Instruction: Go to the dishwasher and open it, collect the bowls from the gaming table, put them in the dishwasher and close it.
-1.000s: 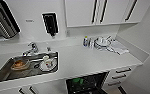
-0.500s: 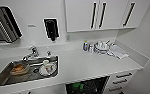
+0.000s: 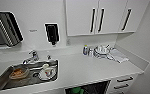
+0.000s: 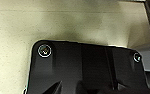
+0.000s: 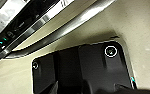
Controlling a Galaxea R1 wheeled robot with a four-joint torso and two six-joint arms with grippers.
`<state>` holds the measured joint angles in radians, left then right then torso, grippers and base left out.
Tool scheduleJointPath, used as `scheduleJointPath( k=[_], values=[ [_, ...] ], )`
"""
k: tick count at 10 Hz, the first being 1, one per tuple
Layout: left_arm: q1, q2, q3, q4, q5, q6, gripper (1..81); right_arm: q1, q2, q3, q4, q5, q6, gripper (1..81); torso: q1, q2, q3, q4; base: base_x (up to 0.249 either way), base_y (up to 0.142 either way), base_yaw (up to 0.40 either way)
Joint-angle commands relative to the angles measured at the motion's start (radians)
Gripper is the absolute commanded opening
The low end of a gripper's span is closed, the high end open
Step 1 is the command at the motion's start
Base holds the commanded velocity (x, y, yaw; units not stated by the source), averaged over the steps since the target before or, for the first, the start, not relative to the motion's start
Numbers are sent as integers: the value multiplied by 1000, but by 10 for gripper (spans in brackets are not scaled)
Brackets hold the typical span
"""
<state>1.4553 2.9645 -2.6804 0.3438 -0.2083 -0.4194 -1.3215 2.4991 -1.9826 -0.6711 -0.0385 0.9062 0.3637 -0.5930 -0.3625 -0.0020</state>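
White kitchen counter point(image 3: 86, 68) lies below us. At six o'clock the dishwasher point(image 3: 87, 89) appears open, something green inside, so loading may be done and closing left. Sink point(image 3: 2, 81) at eight o'clock holds dishes. We cannot tell our fingers' state.

My head view is bright and evenly lit, the white worktop point(image 3: 91, 67) and white wall cupboards point(image 3: 98, 16) nearly washing out. All of it is soft and blurred; small items near the back wall smear together. Lines bow toward the edges from the wide lens. The steel sink basin point(image 3: 6, 80) catches dull reflections, and the dark open cavity under the counter point(image 3: 88, 88) stays murky. From my left wrist, the pale speckled floor point(image 4: 41, 25) looks grainy, with a soft shadow ahead of my dark plate. From my right wrist, a curved brushed-steel bar point(image 5: 73, 25) carries a strong streak of glare.
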Motion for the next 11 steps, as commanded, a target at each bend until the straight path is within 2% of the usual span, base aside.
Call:
scheduleJointPath(
  k=[1, 4, 6, 7, 8, 9, 11],
  values=[
    [-32, -1, -1, 0, 43, 1, 811, 41, -12, -8, -51, -55, -4, 811, 63, -97, 0, 0, 0, 0, 0],
    [-32, 1, -1, 0, 43, 1, 811, 15, -9, -44, -81, -61, -7, 811, 129, -203, 1, 0, 0, 0, 0],
    [-32, 2, -1, 0, 43, 1, 811, 8, -4, -54, -120, -116, -10, 811, 177, -281, 1, 0, 0, 0, 0],
    [-32, 2, -1, 0, 43, 1, 811, 9, -1, -65, -108, -115, -7, 811, 201, -319, 2, 0, 0, 0, 0],
    [-32, 2, -1, 0, 43, 1, 811, 10, 17, -95, -102, -113, 5, 811, 158, -254, 2, 0, 0, 0, 0],
    [-33, 2, -1, 0, 43, -1, 811, 18, 60, -159, -62, -107, 40, 811, 178, -285, 2, 0, 0, 0, 0],
    [-32, 2, -1, 0, 43, -1, 811, 49, 157, -272, 73, -100, 68, 811, 192, -309, 2, 0, 0, 0, 0]
  ],
)
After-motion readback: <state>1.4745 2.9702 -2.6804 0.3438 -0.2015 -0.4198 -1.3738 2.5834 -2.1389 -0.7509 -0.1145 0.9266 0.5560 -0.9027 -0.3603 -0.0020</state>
